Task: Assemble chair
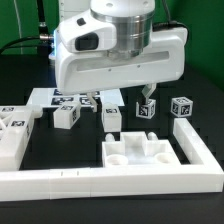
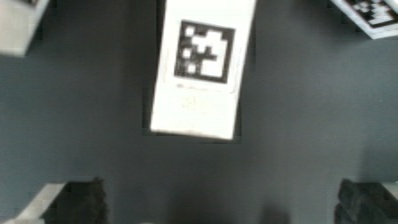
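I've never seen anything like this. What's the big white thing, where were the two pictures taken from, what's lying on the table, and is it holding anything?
The big white machine is a robot arm. One picture comes from a camera standing off the arm, the other from a camera on its wrist, looking down past its gripper. The two dark fingers stand wide apart and hold nothing. On the black table lie loose white chair parts with square tags: a slab below the gripper, a small cube, a second cube, and a notched block inside the long border rail.
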### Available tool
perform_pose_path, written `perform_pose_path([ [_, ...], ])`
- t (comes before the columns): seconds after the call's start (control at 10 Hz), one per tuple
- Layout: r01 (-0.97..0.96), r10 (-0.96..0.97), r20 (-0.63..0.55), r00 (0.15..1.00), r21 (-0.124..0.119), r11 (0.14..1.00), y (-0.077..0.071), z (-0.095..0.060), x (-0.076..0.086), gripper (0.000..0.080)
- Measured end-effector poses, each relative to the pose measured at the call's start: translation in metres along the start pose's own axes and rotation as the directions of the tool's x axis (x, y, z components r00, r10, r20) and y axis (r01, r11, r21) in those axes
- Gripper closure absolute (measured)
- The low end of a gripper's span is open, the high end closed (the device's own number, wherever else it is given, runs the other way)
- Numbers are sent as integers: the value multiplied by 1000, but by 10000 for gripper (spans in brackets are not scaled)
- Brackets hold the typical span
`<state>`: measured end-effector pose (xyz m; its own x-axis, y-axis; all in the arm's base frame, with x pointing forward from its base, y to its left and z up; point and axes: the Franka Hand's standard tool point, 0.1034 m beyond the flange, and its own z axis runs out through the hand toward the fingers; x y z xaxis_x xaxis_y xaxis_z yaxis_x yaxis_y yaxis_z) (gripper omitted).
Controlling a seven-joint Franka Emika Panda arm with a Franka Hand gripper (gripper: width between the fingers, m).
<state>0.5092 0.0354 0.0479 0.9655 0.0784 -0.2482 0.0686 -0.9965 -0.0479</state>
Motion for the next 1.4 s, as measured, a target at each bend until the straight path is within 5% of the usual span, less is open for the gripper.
perform_pose_path([
  [0.4, -44, 38, 253, 967, 19, 999, 1, 7, -10, 150],
  [0.9, -42, 13, 592, 806, 35, 999, 2, 29, -11, 150],
  [1.4, -34, 4, 626, 780, 37, 999, 0, 49, -11, 150],
])
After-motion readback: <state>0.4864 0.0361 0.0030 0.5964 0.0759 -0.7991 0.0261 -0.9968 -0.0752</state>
